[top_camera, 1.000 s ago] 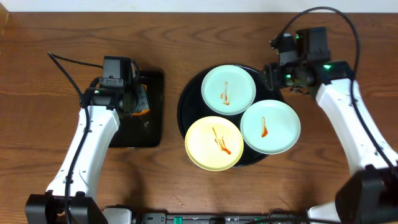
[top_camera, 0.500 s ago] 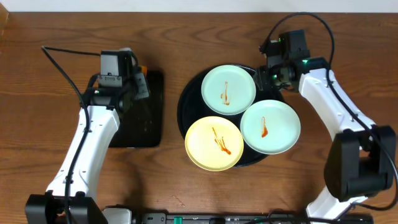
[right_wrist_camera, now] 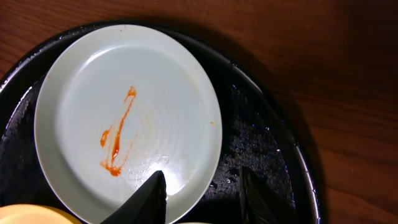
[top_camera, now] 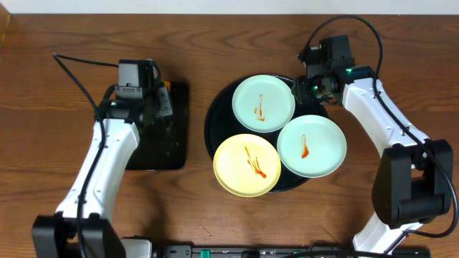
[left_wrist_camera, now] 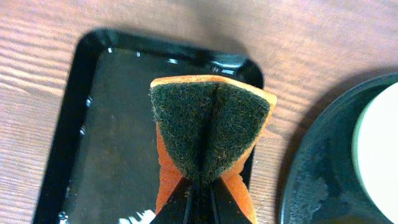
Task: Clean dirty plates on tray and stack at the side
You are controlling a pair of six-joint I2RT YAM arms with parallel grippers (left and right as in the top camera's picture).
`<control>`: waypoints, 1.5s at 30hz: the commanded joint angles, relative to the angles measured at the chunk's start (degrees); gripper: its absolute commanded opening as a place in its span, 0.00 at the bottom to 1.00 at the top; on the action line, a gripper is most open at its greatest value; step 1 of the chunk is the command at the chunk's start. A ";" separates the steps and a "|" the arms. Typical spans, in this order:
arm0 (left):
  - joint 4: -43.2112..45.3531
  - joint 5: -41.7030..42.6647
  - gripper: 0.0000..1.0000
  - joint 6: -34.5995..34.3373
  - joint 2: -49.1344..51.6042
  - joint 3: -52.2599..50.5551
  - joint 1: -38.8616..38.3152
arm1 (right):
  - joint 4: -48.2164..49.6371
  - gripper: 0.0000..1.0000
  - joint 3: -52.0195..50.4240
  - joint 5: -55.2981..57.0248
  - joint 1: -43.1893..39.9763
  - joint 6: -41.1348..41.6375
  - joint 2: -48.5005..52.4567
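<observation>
1. We found the right gripper (right_wrist_camera: 204, 198) partly open across the rim of the rear mint-blue plate (right_wrist_camera: 124, 112), one finger over the plate and the other over the round tray (right_wrist_camera: 267, 143).
2. The yellow plate (top_camera: 247, 165) and front mint-blue plate (top_camera: 312, 146) shared that glossy black tray, midway between the side edges of the table (top_camera: 72, 36). All three plates were shallow and sauce-streaked.
3. The left gripper (left_wrist_camera: 200, 202) clamped a folded orange sponge (left_wrist_camera: 211, 124), coarse dark face outward, over the rectangular tray (left_wrist_camera: 112, 137).

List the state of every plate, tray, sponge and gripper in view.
upper mint plate: sauce-streaked, on tray
right mint plate: sauce-streaked, on tray
yellow plate: sauce-streaked, overhanging tray rim
round tray: holding three plates, wet-speckled
rectangular tray: wet-looking
sponge: folded, pinched
left gripper: shut on sponge
right gripper: open, straddling upper mint plate's rim
</observation>
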 commanded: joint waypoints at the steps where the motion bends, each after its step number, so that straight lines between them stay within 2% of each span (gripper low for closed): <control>1: -0.74 -0.02 0.08 -0.61 4.28 -0.66 0.13 | -0.26 0.37 1.05 0.04 0.70 0.83 0.66; 6: -0.83 1.64 0.08 -0.76 9.44 -0.66 0.13 | -0.26 0.36 1.05 0.04 0.74 0.83 0.66; 12: -1.90 7.58 0.07 -0.79 14.78 -0.66 0.11 | -0.31 0.36 1.05 0.04 0.74 0.83 0.63; 24: 0.28 13.84 0.07 -0.96 15.82 -0.66 -3.04 | -0.31 0.36 1.05 0.04 0.66 0.83 0.66; 31: 2.84 14.47 0.07 -0.98 15.82 -0.66 -5.73 | -0.92 0.36 1.05 0.04 0.66 0.83 0.63; 41: 4.04 14.36 0.08 -0.94 15.54 -0.63 -5.81 | -1.22 0.36 1.05 0.04 0.66 0.83 0.63; 45: 3.28 7.69 0.07 -0.96 12.39 -0.46 -5.79 | -1.81 0.36 1.05 0.04 0.66 0.76 0.63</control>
